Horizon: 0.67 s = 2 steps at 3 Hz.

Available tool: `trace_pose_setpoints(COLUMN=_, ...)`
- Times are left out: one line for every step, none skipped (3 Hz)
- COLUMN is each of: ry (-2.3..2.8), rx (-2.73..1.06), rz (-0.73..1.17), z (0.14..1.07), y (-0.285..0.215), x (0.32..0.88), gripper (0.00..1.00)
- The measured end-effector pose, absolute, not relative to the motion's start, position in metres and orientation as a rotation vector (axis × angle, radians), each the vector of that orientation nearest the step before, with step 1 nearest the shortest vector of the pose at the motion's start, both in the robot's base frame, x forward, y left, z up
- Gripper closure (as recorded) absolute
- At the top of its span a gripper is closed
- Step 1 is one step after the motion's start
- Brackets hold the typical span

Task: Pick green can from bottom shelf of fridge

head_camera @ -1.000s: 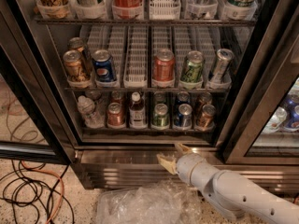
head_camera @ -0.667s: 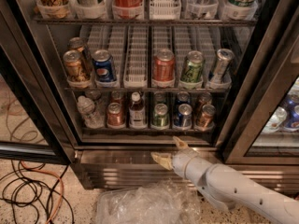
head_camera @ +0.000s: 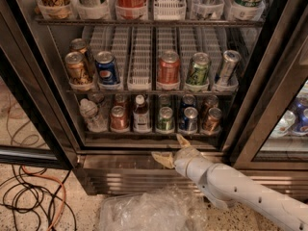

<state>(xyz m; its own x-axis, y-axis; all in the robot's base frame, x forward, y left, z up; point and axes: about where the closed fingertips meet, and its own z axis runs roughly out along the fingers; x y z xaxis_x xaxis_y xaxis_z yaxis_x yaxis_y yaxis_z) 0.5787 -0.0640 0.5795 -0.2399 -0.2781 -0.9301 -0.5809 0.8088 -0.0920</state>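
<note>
The green can (head_camera: pixel 165 119) stands upright in the front row of the bottom shelf (head_camera: pixel 144 134) of the fridge (head_camera: pixel 120 176), with a small bottle (head_camera: pixel 141 113) to its left and a blue can (head_camera: pixel 190 119) to its right. My gripper (head_camera: pixel 172 149) is on a white arm reaching in from the lower right. It hovers just below and in front of the shelf's front rail, slightly right of the green can and not touching it. Its two tan fingers (head_camera: pixel 162 159) are spread apart with nothing between them.
A brighter green can (head_camera: pixel 198 69), a red can (head_camera: pixel 169 67) and other cans sit on the rack above. Brown cans (head_camera: pixel 119 118) and a clear bottle (head_camera: pixel 90 114) share the bottom shelf. Crumpled clear plastic (head_camera: pixel 149 211) and cables (head_camera: pixel 29 201) lie on the floor. The open glass door (head_camera: pixel 269 114) stands at left.
My gripper has moved forward and slightly left, from in front of the steel base to just below the bottom shelf's rail. The cans have not moved.
</note>
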Motion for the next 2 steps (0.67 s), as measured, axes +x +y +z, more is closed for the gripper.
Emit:
trace_pose_setpoints(ry=1.848, rx=-0.644, rz=0.334, z=0.5791, y=-0.0649, x=0.5751, gripper=0.26)
trace_pose_setpoints(ry=1.848, rx=-0.644, rz=0.334, z=0.5791, y=-0.0650, x=0.5750, gripper=0.27)
